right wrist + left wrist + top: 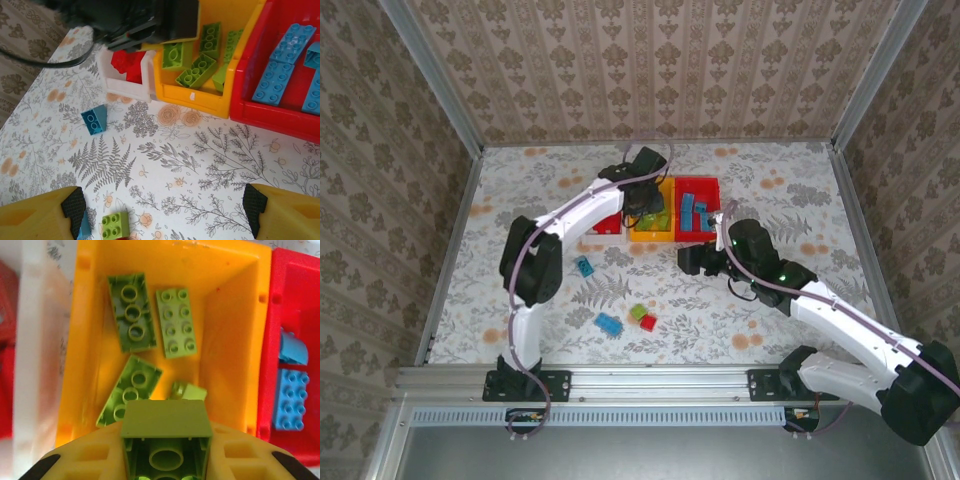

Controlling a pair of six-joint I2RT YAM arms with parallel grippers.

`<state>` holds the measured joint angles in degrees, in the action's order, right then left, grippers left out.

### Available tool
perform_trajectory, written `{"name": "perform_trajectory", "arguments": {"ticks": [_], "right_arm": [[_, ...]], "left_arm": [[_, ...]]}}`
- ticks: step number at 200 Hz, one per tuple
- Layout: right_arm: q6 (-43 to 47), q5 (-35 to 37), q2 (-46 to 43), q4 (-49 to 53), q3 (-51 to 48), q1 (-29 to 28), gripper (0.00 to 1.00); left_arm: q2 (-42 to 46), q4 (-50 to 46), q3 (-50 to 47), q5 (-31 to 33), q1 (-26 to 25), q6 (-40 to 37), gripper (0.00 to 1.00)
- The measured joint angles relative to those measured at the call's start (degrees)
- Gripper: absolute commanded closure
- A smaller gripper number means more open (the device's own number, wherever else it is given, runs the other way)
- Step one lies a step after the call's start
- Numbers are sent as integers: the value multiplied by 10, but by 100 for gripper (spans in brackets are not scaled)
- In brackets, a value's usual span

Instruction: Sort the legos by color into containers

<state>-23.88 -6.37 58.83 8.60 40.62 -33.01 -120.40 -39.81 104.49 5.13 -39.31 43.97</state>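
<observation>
left gripper (165, 467) closed on a lime green brick (165, 420), held above the yellow-orange bin (225, 340); more green bricks (175, 322) lie loose in that bin, some studs up, some underside up; three bins in a row at the far middle of the counter (770, 330), touching side to side; white bin (40, 340) on the left with red bricks (127, 62) in it; red bin (272, 340) on the right with blue bricks (290, 400) in it; right gripper (163, 205) open wide, nothing between its fingers, over bare counter just near of the bins; loose on the counter, near left of the bins: teal wedge brick (95, 120), green square brick (115, 225), blue brick (608, 323), red brick (648, 322); the last three close together
</observation>
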Motion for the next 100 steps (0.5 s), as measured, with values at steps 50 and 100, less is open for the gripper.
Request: {"name": "perform_trajectory", "arguments": {"ticks": [50, 100], "right_arm": [[-2, 0, -4, 11, 0, 3, 15], [22, 0, 28, 13, 0, -6, 15]], "left_arm": [[-94, -17, 85, -28, 16, -41, 51], [-100, -29, 98, -39, 14, -53, 39]]}}
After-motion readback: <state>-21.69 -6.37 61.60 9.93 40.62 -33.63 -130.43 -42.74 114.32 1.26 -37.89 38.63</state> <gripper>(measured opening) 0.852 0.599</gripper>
